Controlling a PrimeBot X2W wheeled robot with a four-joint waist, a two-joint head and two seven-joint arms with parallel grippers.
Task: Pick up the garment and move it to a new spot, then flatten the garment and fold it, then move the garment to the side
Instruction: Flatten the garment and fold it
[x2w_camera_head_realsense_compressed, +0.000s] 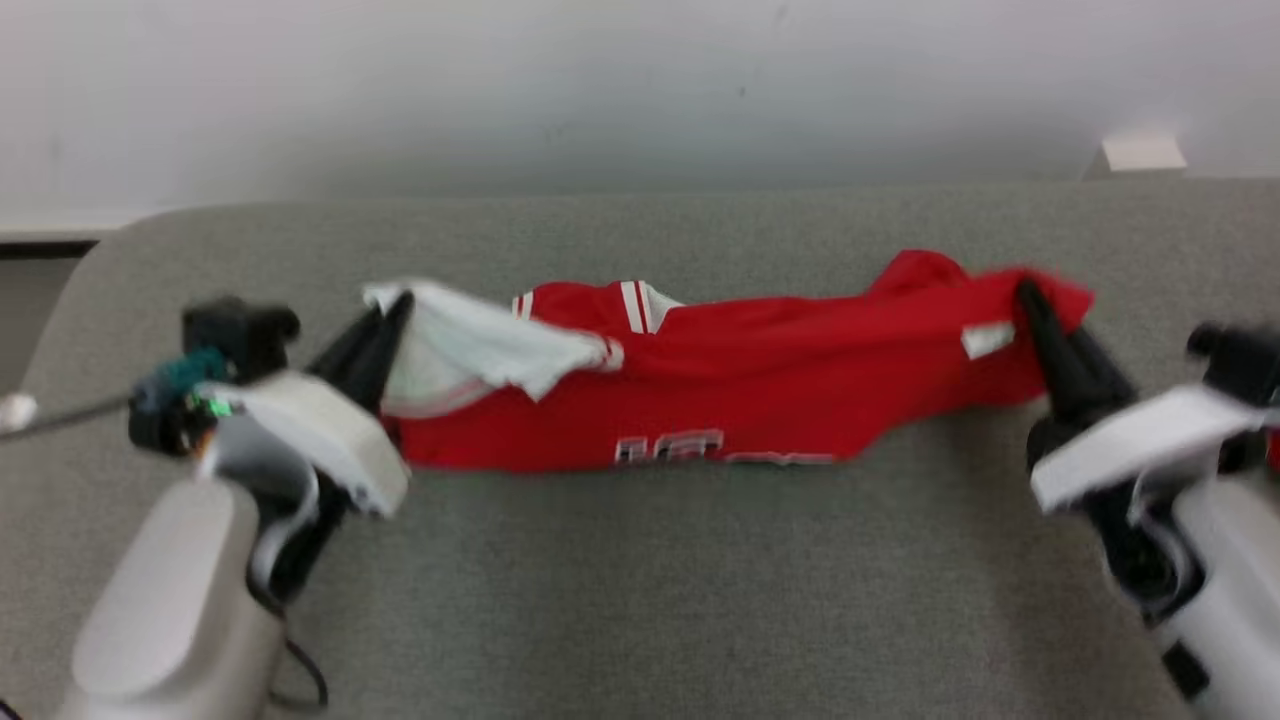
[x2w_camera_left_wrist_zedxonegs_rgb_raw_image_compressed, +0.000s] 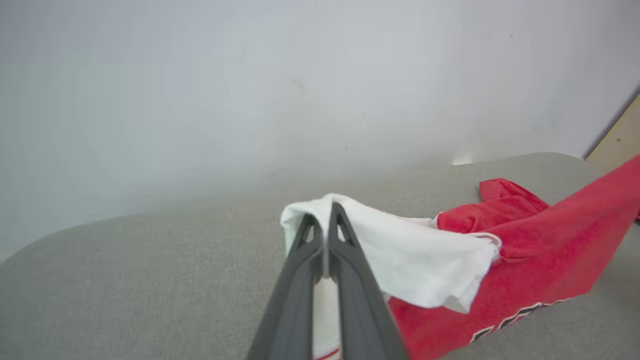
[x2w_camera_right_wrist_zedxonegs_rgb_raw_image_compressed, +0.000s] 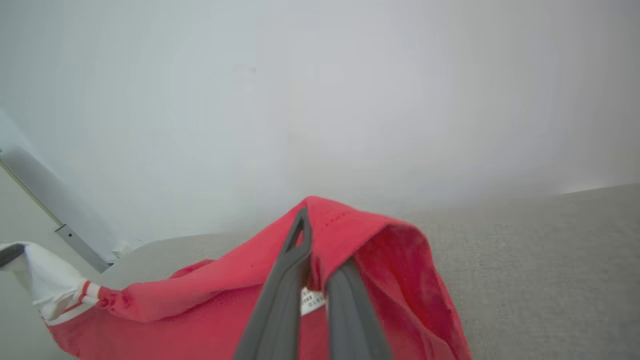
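Observation:
The garment (x2w_camera_head_realsense_compressed: 740, 390) is a red jersey with one white end and white lettering, stretched left to right above the grey table (x2w_camera_head_realsense_compressed: 640, 580). My left gripper (x2w_camera_head_realsense_compressed: 398, 305) is shut on its white end (x2w_camera_left_wrist_zedxonegs_rgb_raw_image_compressed: 400, 255), the fingers (x2w_camera_left_wrist_zedxonegs_rgb_raw_image_compressed: 345, 235) pinched together through the cloth. At the other end my right gripper (x2w_camera_head_realsense_compressed: 1025, 292) is shut on the red edge (x2w_camera_right_wrist_zedxonegs_rgb_raw_image_compressed: 350, 230), which drapes over one finger (x2w_camera_right_wrist_zedxonegs_rgb_raw_image_compressed: 300, 235). The middle of the jersey sags toward the table; its lower hem hangs near or on the surface.
A pale wall rises behind the table's far edge. A small white block (x2w_camera_head_realsense_compressed: 1140, 153) sits at the back right. A dark cable (x2w_camera_head_realsense_compressed: 60, 415) runs off to the left of my left arm. Bare grey table lies in front of the garment.

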